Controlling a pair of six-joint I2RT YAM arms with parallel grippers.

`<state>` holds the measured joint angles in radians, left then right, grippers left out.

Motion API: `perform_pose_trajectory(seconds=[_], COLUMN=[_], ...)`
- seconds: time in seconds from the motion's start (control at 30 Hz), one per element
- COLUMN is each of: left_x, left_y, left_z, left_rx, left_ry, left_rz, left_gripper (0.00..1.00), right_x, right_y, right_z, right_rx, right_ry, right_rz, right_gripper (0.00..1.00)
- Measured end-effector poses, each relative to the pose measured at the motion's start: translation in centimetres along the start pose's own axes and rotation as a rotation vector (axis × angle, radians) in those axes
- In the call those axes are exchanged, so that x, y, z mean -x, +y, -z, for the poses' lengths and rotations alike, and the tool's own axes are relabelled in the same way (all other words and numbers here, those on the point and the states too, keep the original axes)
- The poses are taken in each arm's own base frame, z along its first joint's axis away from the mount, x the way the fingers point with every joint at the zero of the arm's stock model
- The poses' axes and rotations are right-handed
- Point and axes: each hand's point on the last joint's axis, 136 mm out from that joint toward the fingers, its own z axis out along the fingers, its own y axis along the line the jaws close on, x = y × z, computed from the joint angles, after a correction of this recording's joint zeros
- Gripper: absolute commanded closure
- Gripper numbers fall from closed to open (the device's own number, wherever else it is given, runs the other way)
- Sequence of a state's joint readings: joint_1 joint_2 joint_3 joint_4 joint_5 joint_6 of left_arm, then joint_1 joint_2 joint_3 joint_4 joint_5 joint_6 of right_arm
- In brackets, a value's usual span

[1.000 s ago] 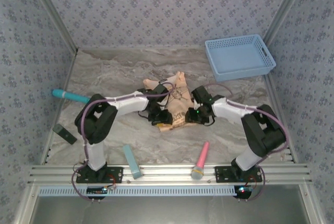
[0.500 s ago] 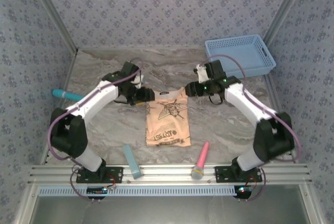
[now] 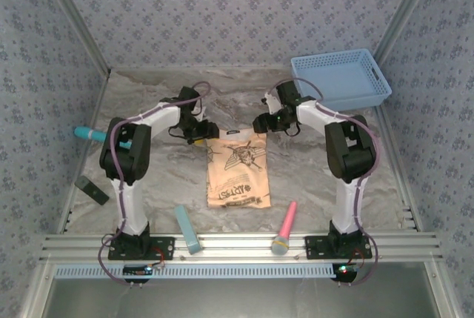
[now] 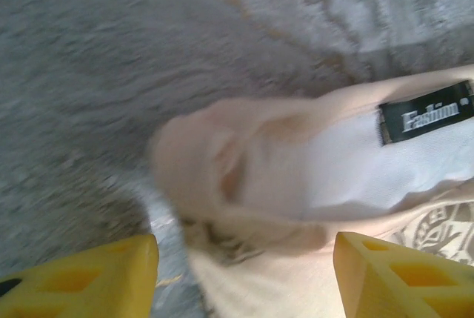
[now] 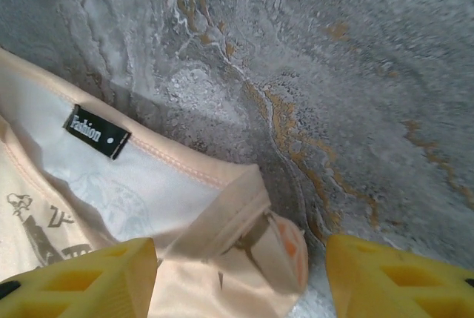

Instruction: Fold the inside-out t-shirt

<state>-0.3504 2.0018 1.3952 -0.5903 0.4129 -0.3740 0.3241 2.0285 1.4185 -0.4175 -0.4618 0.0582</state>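
The t-shirt (image 3: pixel 237 173) lies flat mid-table as a narrow packet, with its long axis running straight away from the arm bases. The hem is nearest, just beyond a teal bar (image 3: pixel 187 230) and a pink microphone (image 3: pixel 284 227) that rest on the table (image 3: pixel 148 177) clear of the cloth. The neck end is farthest. Both grippers sit at that far end: the left gripper (image 3: pixel 205 132) at the far-left corner, the right gripper (image 3: pixel 261 123) at the far-right one. Neither arm is the nearer (each has its own corner), and from both the cloth stretches back toward the bases. Farther off to the right, well apart, stands a blue basket (image 3: pixel 348 100).

Both pairs of fingers stand wide apart with nothing clamped. In the left wrist view the yellow fingertips (image 4: pixel 81 277) straddle a bunched shoulder corner lying on the table, and in the right wrist view the fingertips (image 5: pixel 81 277) straddle its twin.

The overhead view gives the whole outline and the brown print. The wrist views add the dark label (image 5: pixel 96 131) on the pale inner neck panel and show how loosely each corner is rolled, though the left one is blurred.

The next fold probably carries the neck end toward the hem, so each gripper would have to drop and close on the corner beneath it
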Motion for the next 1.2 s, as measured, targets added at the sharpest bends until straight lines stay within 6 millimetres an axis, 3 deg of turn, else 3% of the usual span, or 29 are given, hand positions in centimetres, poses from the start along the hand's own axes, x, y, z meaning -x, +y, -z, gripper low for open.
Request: perform_pose_trajectory(seconds=[0.13,0.27,0.33,0.63,0.8,0.93,1.03,1.13,1.2], left_x=[0.3,0.7,0.8,1.6,1.7,3.0,5.3,8.3,9.4], left_y=[-1.1,-2.2,-2.5,-2.3,-3.2,-5.0,-7.2,-10.2,-12.4], left_z=[-1.0,-1.7,-1.9,-3.1,-2.6,0.0,3.2,7.6,11.2], left_rx=[-0.052,-0.103,-0.114,-0.088,-0.105,-0.171,-0.221,-0.270,-0.295], left_ry=[0.013,0.025,0.028,0.055,0.038,-0.019,-0.102,-0.217,-0.304], left_rz=[-0.019,-0.041,-0.051,-0.102,-0.166,-0.208,-0.261,-0.339,-0.404], left_gripper=[0.37,0.41,0.45,0.96,1.00,1.00,1.00,1.00,1.00], right_x=[-0.7,-0.6,-0.9,-1.2,-0.8,1.2,4.2,8.3,10.6], right_y=[-0.2,0.2,0.5,0.5,1.5,3.1,4.8,6.9,8.7], right_z=[-1.7,-1.8,-2.2,-3.2,-2.6,-0.1,3.2,7.2,11.0], right_rx=[0.042,0.081,0.090,0.119,0.201,0.266,0.296,0.299,0.294], right_ry=[0.038,0.042,0.052,0.080,0.067,-0.005,-0.091,-0.211,-0.302], right_rz=[-0.017,-0.020,-0.017,-0.027,-0.024,0.007,0.060,0.158,0.241], right_gripper=[0.42,0.48,0.57,1.00,1.00,1.00,1.00,1.00,1.00])
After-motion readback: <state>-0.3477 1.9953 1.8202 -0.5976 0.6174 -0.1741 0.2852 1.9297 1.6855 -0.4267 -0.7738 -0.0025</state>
